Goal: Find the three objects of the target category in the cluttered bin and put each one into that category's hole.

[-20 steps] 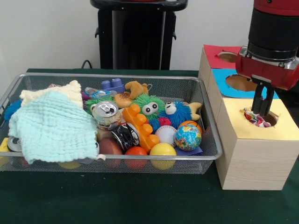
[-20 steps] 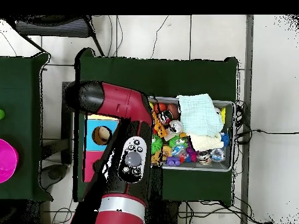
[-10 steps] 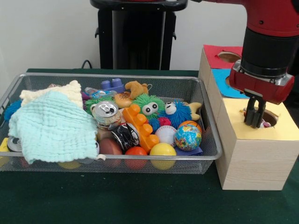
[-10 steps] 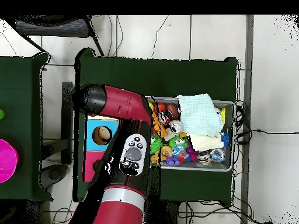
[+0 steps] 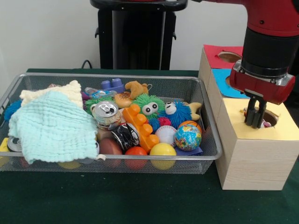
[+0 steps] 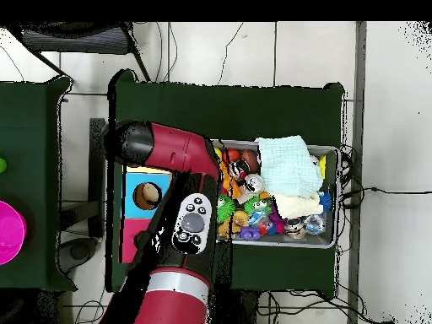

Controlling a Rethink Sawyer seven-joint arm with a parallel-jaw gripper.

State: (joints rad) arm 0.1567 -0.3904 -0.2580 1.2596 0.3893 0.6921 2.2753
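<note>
At the right of the front view, the gripper [image 5: 255, 122] hangs straight down over the yellow-topped section of the wooden box [image 5: 252, 161], its dark fingertips at the left rim of the yellow section's hole [image 5: 265, 119]. The two fingers stand close together with only a slit between them, and nothing can be seen held in them; they look closed rather than clamped on anything. Just right of the tips, inside the hole, a scrap of patterned, many-coloured stuff [image 5: 268, 123] shows, too small to name; it may be an item already dropped.

What the next move turns on is direction: every candidate left lies in the wire bin [image 5: 211, 135], well to the left of the fingers and below the box top. The globe ball [image 5: 188, 136], the baseball [image 5: 165, 135] and the yellow ball [image 5: 162, 151] sit nearest, against the bin's right end; the mint cloth [image 5: 52, 128] is at the far left. I judge the arm must lift clear of the hole, then cross left over the bin wall.

Seen from overhead, the arm [image 6: 181, 181] covers most of the box's yellow section, hiding the fingers.
</note>
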